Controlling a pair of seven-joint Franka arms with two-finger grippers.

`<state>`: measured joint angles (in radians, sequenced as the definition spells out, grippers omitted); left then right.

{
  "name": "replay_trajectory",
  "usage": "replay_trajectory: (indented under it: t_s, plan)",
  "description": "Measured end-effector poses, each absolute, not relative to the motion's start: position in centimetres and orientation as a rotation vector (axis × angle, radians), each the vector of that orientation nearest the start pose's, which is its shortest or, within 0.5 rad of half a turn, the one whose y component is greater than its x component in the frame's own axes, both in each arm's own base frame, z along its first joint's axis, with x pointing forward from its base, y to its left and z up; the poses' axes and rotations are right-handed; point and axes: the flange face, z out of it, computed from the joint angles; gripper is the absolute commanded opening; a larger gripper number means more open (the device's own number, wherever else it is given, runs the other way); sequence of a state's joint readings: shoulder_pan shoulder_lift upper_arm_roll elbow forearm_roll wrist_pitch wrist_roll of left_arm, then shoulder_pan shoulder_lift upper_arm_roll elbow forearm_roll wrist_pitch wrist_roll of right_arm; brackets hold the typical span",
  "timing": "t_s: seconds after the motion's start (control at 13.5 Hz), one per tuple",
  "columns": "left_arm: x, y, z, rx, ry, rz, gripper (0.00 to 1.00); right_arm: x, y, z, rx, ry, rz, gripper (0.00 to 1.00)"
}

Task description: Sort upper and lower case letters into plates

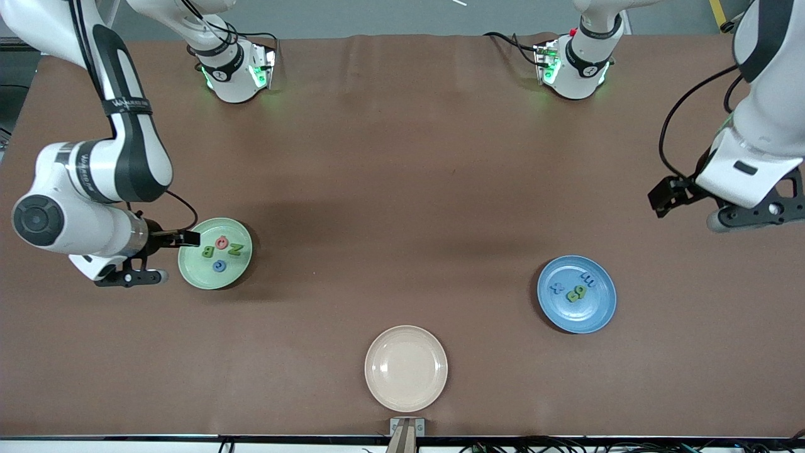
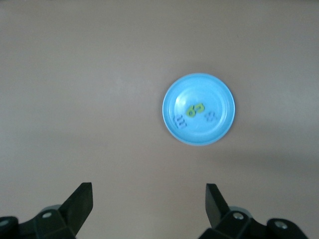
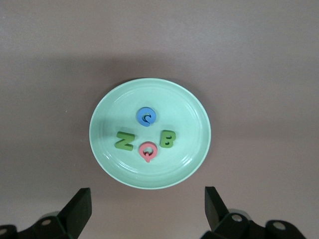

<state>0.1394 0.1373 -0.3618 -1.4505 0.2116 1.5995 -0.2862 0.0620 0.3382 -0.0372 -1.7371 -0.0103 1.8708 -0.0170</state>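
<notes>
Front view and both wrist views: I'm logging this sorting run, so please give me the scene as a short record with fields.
pale green plate: toward the right arm's end; holds green N, green B, red ring letter, blue ring letter
blue plate: toward the left arm's end; holds green letters and blue letters
cream plate: nearest the front camera, no letters in it
loose letters on table: none visible
right gripper: open, beside the pale green plate
left gripper: open, in the air at the left arm's end
</notes>
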Motion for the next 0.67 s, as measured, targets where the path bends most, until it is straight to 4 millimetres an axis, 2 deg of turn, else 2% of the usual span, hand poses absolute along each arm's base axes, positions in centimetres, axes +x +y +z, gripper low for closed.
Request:
replay_trajectory:
  t_s: [0.15, 0.37, 0.52, 0.67]
  plan:
    - [57.6, -9.0, 62.4, -3.012, -0.093, -0.059, 0.99, 62.0, -0.1, 38.9, -3.142, -0.077, 0.331, 1.00]
    - [56.3, -7.5, 63.1, -3.050, -0.123, -0.033, 0.99, 61.7, -2.2, 44.4, -3.146, -0.054, 0.382, 1.00]
    - [55.8, -5.7, 63.0, -3.066, -0.095, -0.012, 0.99, 61.9, -2.6, 48.0, -3.169, -0.051, 0.354, 1.00]
    - [55.3, -5.0, 62.7, -3.078, -0.085, 0.008, 0.99, 62.3, -2.4, 51.1, -3.179, -0.054, 0.307, 1.00]
